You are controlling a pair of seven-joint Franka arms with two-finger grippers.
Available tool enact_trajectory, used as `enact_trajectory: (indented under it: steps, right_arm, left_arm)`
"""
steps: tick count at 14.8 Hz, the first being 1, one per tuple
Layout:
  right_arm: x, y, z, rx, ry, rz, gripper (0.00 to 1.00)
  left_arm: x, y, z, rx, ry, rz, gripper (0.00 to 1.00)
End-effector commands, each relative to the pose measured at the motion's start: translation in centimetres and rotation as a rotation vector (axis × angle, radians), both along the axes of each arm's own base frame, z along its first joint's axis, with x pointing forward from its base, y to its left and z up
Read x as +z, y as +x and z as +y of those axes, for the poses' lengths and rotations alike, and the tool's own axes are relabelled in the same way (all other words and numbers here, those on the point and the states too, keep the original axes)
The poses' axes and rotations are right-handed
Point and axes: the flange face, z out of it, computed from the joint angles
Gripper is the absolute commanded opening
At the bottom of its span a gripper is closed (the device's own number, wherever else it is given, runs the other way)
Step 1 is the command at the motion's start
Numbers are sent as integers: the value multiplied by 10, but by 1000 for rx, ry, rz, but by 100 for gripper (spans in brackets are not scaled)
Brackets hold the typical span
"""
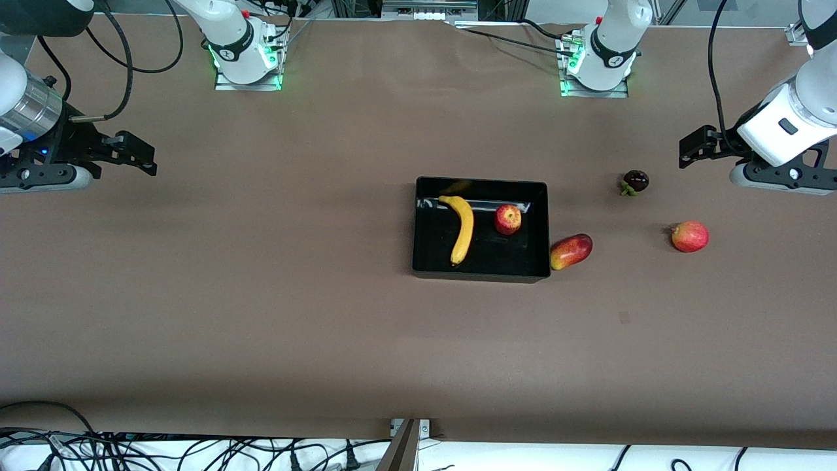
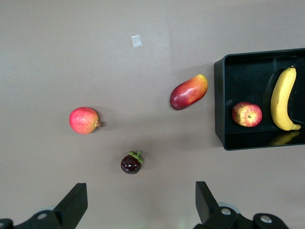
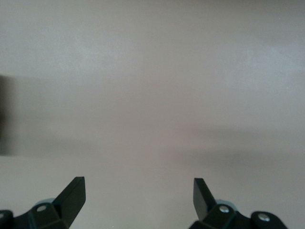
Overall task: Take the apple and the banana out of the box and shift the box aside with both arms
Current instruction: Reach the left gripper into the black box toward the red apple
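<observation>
The glossy black box (image 1: 425, 226) stands mid-table. In it lie the yellow banana (image 1: 463, 227) and the small red apple (image 1: 508, 219). The left wrist view shows the box (image 2: 219, 105), the banana (image 2: 282, 98) and the apple (image 2: 247, 114) too. My left gripper (image 1: 686, 145) is open and empty, held up over the left arm's end of the table; in its wrist view (image 2: 141, 198) the jaws stand wide apart. My right gripper (image 1: 145, 157) is open and empty over the right arm's end; its wrist view (image 3: 139, 193) shows bare table and a dark blur at the left edge.
A red-yellow mango (image 1: 571, 251) lies just outside the box toward the left arm's end. A dark mangosteen (image 1: 635, 181) and a red pomegranate-like fruit (image 1: 690, 236) lie farther toward that end. Cables run along the table's near edge.
</observation>
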Motion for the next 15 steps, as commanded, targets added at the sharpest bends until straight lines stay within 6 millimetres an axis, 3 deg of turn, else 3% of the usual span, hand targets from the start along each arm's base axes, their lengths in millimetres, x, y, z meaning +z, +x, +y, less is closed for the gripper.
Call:
enact_trajectory:
  steps: [1,6,8,10,12,15]
  right_arm:
    - [3,1,-1,-2,-6,3,100]
    - [3,1,-1,-2,-6,3,100]
    - [3,1,-1,-2,-5,2,100]
    - [4,1,-1,-2,-5,1,100]
    - [4,1,-1,-2,-5,2,100]
    - [3,1,-1,-2,-5,2,100]
  left_arm:
    - [14,2,-1,-16,11,-6,100]
    - [8,4,-2,-7,11,7,100]
    - [-4,5,-20,1,12,37,100]
    - [-21,5,-65,46,3,75,100]
    - [-47,2,-126,123,19,112,100]
    - [-113,9,-194,141,29,161,100]
